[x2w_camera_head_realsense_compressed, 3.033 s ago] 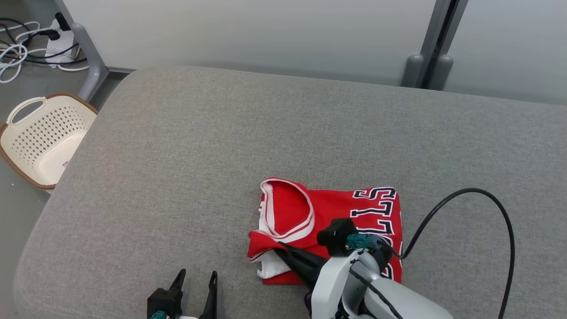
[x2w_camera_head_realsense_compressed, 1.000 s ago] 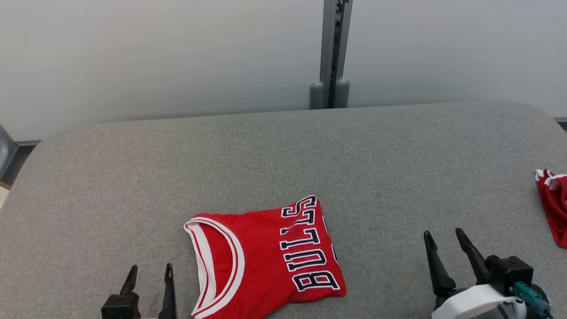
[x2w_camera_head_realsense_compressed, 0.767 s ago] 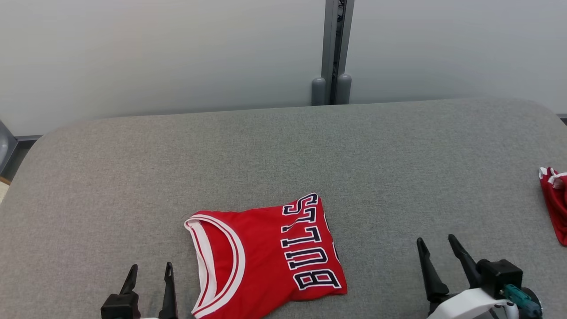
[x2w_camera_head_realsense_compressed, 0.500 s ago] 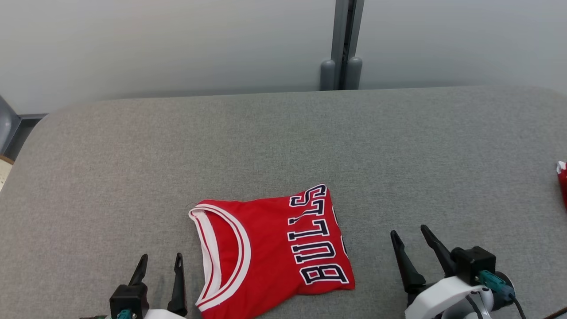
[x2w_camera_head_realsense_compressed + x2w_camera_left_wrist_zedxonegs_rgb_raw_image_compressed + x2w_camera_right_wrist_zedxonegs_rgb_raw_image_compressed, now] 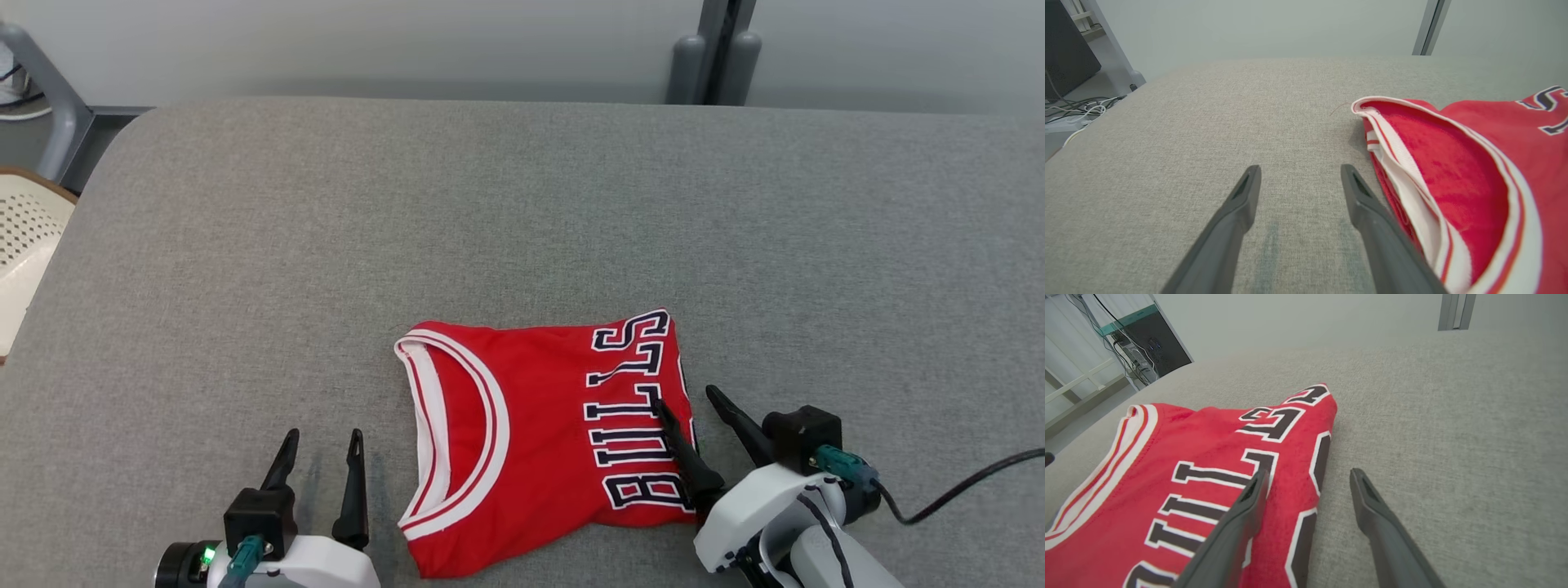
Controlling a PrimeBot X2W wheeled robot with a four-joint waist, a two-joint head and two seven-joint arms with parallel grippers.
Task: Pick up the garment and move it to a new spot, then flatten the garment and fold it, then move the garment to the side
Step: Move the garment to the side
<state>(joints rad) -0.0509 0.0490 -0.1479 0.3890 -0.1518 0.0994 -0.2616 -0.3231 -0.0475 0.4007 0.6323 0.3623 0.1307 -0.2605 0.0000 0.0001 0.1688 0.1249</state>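
Now your garment lies folded into a roughly square packet on the grey cushion, near its front edge. It is a red jersey, with a white-and-red striped neckline on its left side and dark, white-outlined letters BULLS along its right. Your right gripper has its fingers apart, straddling that lettered edge and gripping nothing. Your left gripper, also spread and empty, sits just beside the neckline. A cream basket stands off the cushion's left end.

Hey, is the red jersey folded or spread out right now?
Folded. The jersey lies as a compact block, with no straps or hem spread out, and the left wrist view shows stacked layers at its collar edge.
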